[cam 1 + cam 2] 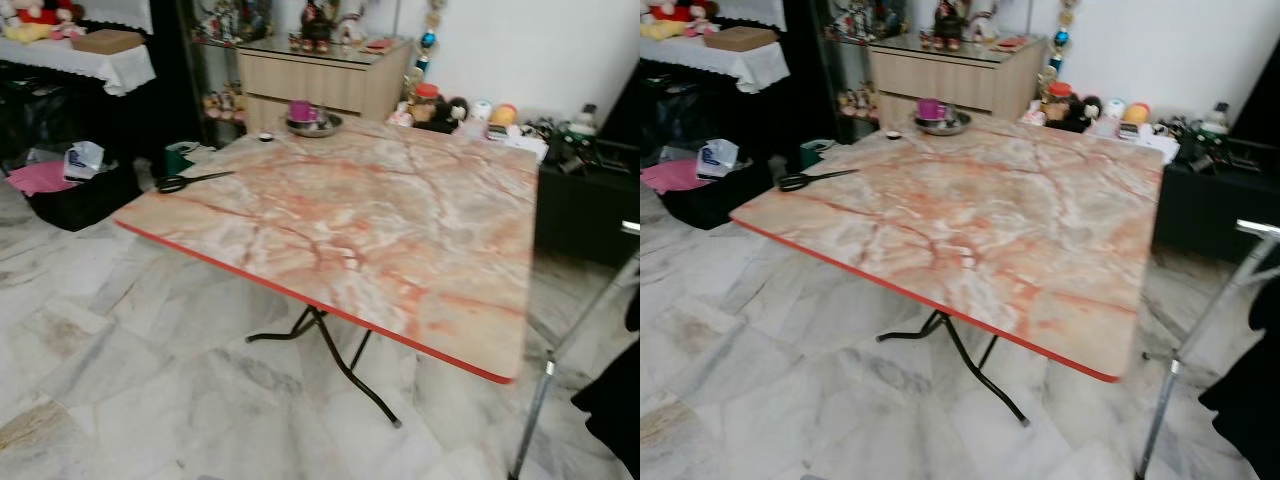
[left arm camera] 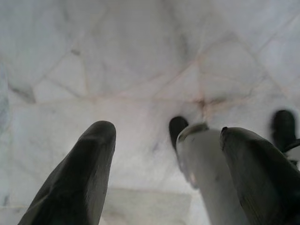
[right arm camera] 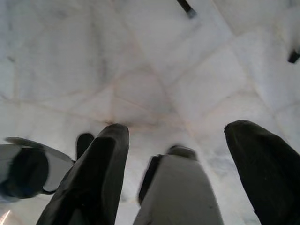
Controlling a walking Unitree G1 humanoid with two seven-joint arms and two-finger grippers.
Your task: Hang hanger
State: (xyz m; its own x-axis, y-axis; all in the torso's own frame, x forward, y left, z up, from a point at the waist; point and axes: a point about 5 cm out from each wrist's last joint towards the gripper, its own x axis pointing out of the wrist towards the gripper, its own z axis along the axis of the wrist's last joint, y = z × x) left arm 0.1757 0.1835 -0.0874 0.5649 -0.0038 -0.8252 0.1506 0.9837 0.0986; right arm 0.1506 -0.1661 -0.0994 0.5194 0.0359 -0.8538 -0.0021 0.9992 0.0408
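From the head, a folding table (image 1: 380, 230) stands ahead with scissors (image 1: 190, 181) near its far left edge and a bowl (image 1: 313, 123) at the back, likely left from other chores; a metal rack (image 1: 1200, 340) at the right edge is a probable hanging spot. I cannot make out any hanger. In the left wrist view, the left gripper (image 2: 185, 154) hangs over the floor (image 2: 117, 70), fingers spread and empty. In the right wrist view, the right gripper (image 3: 180, 150) hangs likewise, spread, holding nothing.
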